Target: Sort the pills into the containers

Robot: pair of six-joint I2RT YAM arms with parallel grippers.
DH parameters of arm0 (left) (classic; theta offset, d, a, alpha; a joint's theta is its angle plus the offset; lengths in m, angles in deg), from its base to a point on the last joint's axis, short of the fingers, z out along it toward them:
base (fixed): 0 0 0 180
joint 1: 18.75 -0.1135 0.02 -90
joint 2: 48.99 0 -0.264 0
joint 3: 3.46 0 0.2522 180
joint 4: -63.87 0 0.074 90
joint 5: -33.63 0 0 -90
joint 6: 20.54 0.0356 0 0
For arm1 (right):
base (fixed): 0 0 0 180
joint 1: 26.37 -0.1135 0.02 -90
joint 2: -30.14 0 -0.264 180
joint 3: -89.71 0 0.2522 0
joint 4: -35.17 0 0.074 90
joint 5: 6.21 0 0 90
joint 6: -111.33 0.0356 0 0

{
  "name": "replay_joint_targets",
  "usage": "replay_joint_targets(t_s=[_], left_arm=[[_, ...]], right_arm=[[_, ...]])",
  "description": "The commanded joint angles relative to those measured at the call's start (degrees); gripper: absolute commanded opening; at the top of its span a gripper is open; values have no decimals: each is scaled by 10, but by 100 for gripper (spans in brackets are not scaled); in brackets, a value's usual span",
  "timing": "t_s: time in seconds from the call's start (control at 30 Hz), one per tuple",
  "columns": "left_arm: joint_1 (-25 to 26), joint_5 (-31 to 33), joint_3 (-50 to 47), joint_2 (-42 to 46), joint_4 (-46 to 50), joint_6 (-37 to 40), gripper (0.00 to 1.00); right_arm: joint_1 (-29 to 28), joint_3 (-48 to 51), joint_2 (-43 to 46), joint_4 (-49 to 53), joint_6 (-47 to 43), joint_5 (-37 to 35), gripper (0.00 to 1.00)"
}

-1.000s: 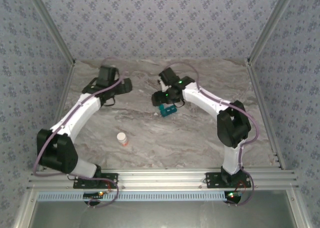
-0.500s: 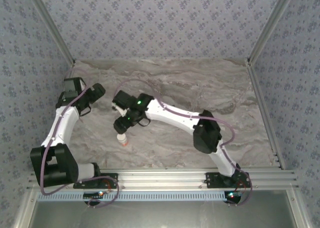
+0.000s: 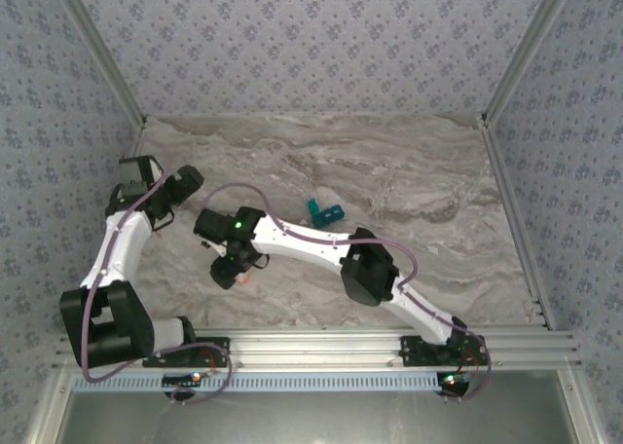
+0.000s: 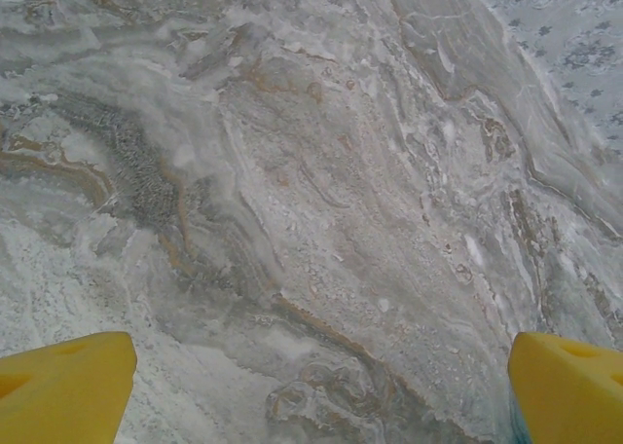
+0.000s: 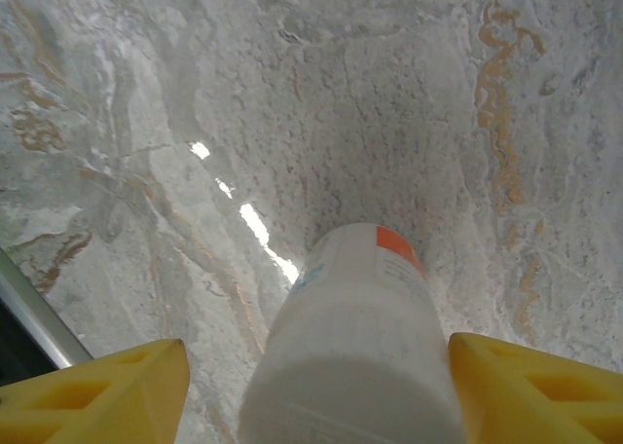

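The teal pill box, the container [image 3: 326,210], lies on the marble table mid-way back, free of both arms. No pills can be seen. A white-capped bottle with an orange label patch [image 5: 360,347] stands between the yellow fingers of my right gripper [image 5: 316,366]. The jaws straddle it, with a gap on the left side and the right finger [image 5: 526,386] close against it. From above, the right gripper [image 3: 231,267] hangs over the bottle at the front left. My left gripper [image 3: 185,183] is open over bare marble at the far left, with nothing between its fingers [image 4: 68,390].
The right arm stretches diagonally across the front of the table [image 3: 419,269], its elbow [image 3: 365,269] low over the middle. Patterned walls close in the left, back and right. An aluminium rail [image 3: 311,347] runs along the near edge.
My right arm has swung from the pill box to the bottle at front left and lowered its jaws around it, narrowing them. The left arm pulled back to the far left.
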Motion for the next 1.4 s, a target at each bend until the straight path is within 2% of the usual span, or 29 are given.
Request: replay_joint_targets(t_s=[0.0,0.07,0.13,0.23,0.43,0.57,0.63,0.77,0.9,1.03,1.17,1.37], left_arm=[[-2,-18,-4,12,-13,-9,98],[-2,-19,-4,11,-13,-9,98],[-2,-23,-4,12,-14,-8,98],[-2,-31,-3,10,-16,-9,98],[-1,-80,0,-1,-26,-26,98],[13,-70,6,-11,-21,-49,98],[43,-47,17,-14,-8,-28,98],[144,22,50,-32,7,51,98],[242,33,80,-65,-9,149,98],[326,26,79,-86,-72,248,98],[384,24,33,-99,-197,341,98],[419,-56,-31,-130,-383,447,97]], right_arm=[[4,-18,-12,24,-4,-3,66],[5,-17,-13,24,-4,2,60],[5,-16,-11,23,-5,8,44],[9,-13,-3,20,-4,16,29],[46,49,73,-19,7,35,27],[93,129,157,-50,10,31,27],[127,170,202,-62,10,31,27],[224,252,289,-87,12,45,27],[338,305,353,-110,15,84,27],[444,319,376,-112,17,159,27],[500,319,382,-108,18,204,27],[516,310,387,-97,19,241,27]])
